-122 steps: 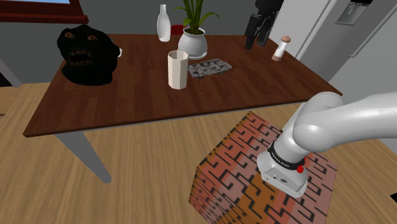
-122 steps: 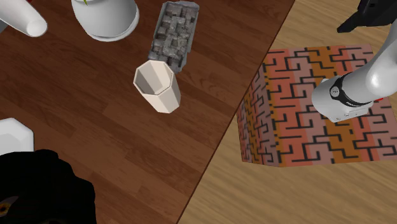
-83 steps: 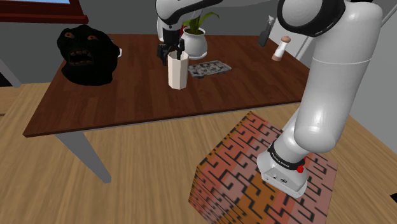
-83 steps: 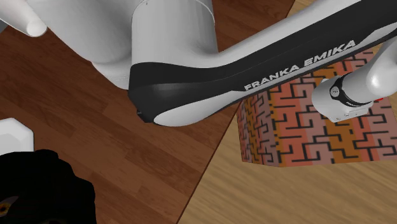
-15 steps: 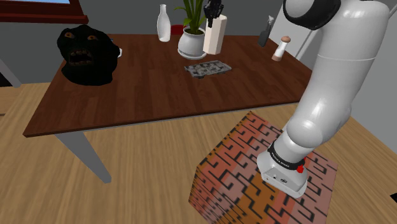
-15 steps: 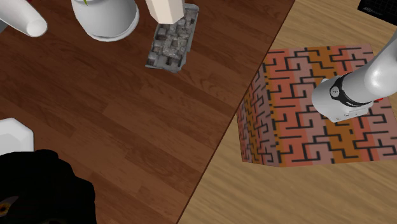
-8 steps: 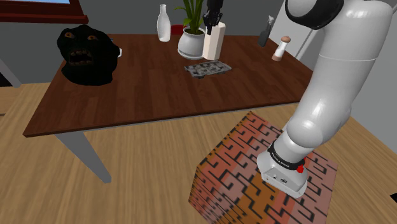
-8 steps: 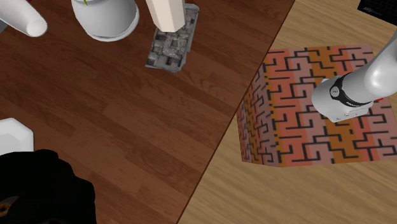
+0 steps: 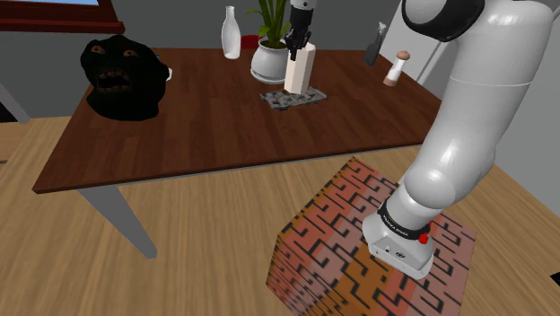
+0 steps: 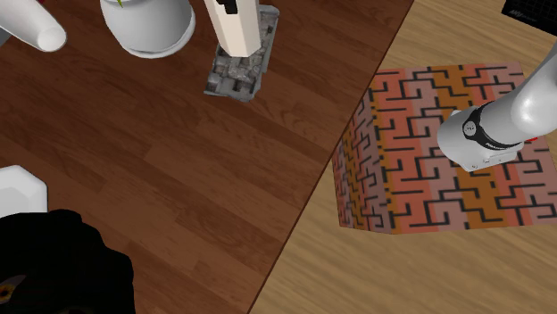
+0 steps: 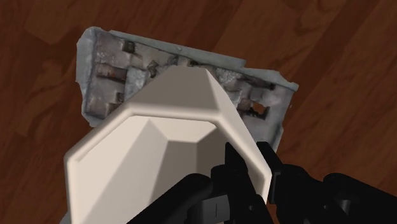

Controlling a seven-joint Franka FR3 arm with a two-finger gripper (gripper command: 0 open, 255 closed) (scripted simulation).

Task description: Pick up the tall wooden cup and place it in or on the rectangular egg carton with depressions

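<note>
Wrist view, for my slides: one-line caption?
Claw clasping the pale faceted cup by its rim over the grey egg carton on a wooden table.

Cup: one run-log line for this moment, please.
phase: place | gripper: shut on cup rim | cup: above egg carton, contact unclear | released: no

Home dining area; wooden table (image 9: 197, 126), potted plant (image 9: 269, 59), pepper mill (image 9: 395, 68), plank floor (image 9: 135, 269)

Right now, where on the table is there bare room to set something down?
Free: the wide stretch of table between the black mask and egg carton, and between carton and shaker. Crowded: the back, around bottle, plant pot and held cup.
</note>
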